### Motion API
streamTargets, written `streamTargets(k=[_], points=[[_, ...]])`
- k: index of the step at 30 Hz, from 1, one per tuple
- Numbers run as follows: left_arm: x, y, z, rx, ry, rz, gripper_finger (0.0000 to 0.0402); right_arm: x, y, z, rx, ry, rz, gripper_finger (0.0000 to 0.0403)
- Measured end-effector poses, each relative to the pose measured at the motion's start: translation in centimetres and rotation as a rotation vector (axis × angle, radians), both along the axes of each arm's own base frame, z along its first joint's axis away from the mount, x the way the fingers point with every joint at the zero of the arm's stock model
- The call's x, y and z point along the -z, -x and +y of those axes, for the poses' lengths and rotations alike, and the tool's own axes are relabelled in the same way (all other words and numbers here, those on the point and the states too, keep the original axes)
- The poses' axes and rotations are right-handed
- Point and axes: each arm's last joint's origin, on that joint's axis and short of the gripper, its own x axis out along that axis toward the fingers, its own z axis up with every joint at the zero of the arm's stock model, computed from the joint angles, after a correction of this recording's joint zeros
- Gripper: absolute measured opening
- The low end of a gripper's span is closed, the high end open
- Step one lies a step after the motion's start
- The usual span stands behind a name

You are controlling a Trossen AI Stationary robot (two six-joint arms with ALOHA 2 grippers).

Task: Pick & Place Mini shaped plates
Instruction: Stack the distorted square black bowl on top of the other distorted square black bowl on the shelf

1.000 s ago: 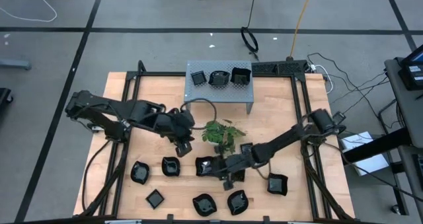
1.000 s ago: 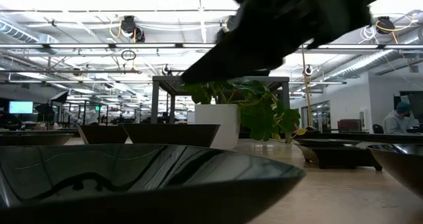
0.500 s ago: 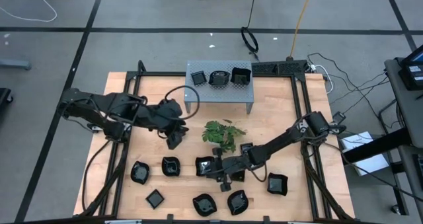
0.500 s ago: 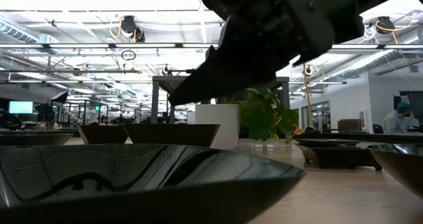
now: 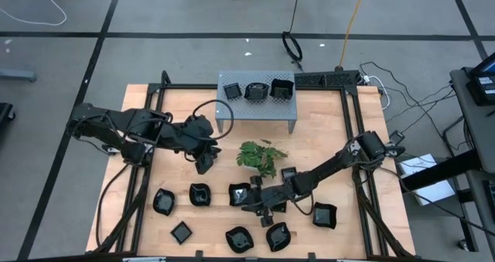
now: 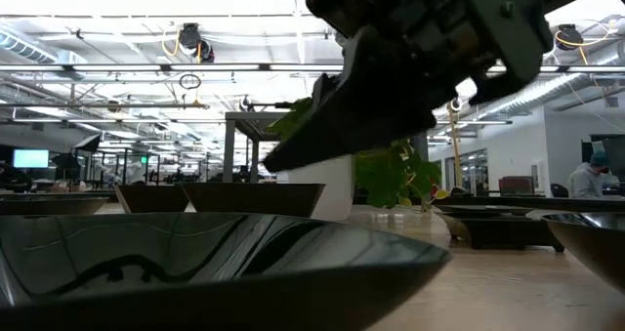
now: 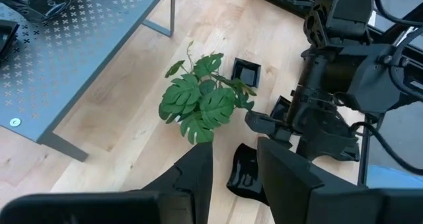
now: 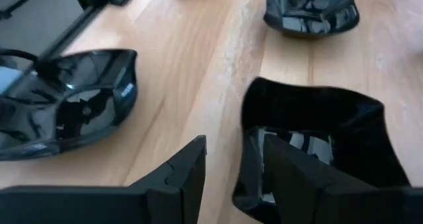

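Several glossy black mini plates lie on the wooden table's near half, and three more point(image 5: 254, 91) rest on the grey perforated stand point(image 5: 267, 113). My right gripper point(image 5: 250, 202) point(image 8: 231, 174) is open, low over a square plate point(image 5: 240, 194) point(image 8: 330, 128). One finger stands over the plate's hollow and the other outside its near wall point(image 8: 248, 168). My left gripper point(image 5: 203, 166) point(image 7: 232, 178) hangs open with nothing in it, above the table left of the green sprig point(image 5: 259, 158). My right gripper reaches in slanting down from the table's right, its fingers on either side of the square plate's wall point(image 8: 250, 151). I cannot tell whether either finger touches the wall. The plate sits flat on the table.
A wavy plate point(image 8: 66, 98) and another plate point(image 8: 310, 9) lie close around the right gripper. More plates point(image 5: 323, 215) sit at the near edge point(image 5: 239, 239) and by the right arm. The black frame rails point(image 5: 360, 177) run along both table sides.
My left gripper has risen and drawn back toward the table's left and far side, away from the sprig, staying open and without a load. It then kept still.
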Motion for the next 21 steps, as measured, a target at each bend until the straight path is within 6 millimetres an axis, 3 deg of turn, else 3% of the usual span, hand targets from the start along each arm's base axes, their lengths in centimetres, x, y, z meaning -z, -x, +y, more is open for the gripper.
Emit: streamTargets(k=[15,21], points=[[-0.01,0.0,0.0,0.005,-0.006,0.0,0.0122,0.45,0.29,-0.13,-0.03,0.054,0.043,0.0141],[0.0,0.0,0.0,0.005,-0.006,0.001,0.0122,0.93,0.64,-0.29,-0.164,0.251,0.053,0.0141]])
